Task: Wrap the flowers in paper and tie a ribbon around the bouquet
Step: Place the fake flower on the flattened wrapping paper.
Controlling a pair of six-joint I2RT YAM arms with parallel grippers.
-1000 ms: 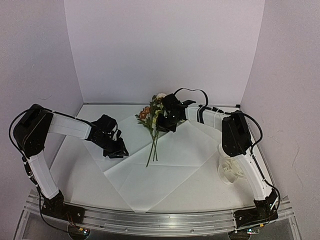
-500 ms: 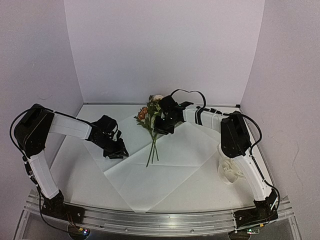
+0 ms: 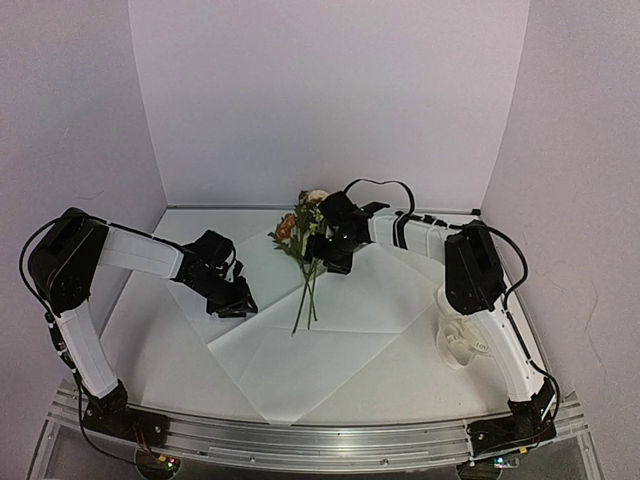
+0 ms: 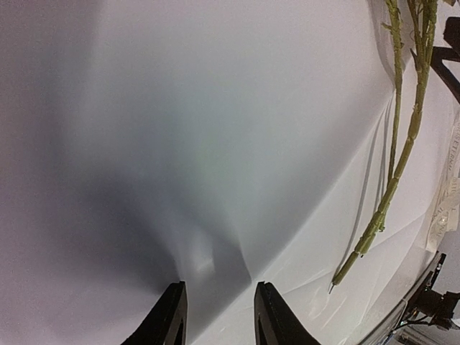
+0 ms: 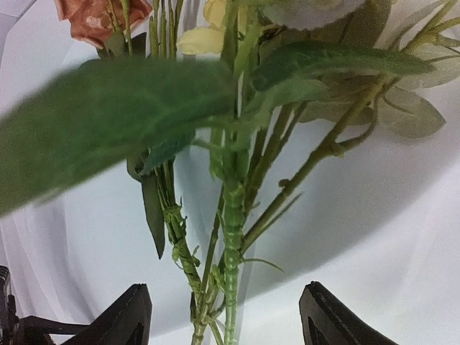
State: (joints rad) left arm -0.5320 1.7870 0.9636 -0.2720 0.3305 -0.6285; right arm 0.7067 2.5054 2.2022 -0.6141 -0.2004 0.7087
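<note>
The flowers (image 3: 303,232) lie on the paper (image 3: 340,345), blooms toward the back wall and thin stems (image 3: 304,305) pointing at me. My right gripper (image 3: 322,262) sits low over the upper stems and is open. In the right wrist view the green stems (image 5: 231,237) run between its spread fingers (image 5: 133,316) without touching them. My left gripper (image 3: 236,302) hovers over the paper's left corner, jaws a narrow gap apart. Only creased white sheet (image 4: 215,144) shows between them. The ribbon (image 4: 450,180) shows at the right edge, past the stem ends (image 4: 392,187).
A white spool-like object (image 3: 462,342) stands at the right, beside the right arm's lower link. White walls enclose the back and both sides of the table. A metal rail (image 3: 300,440) runs along the near edge.
My right gripper has gone from shut on the stems to wide open, letting the flowers go after shifting them slightly left. The left arm has stayed put.
</note>
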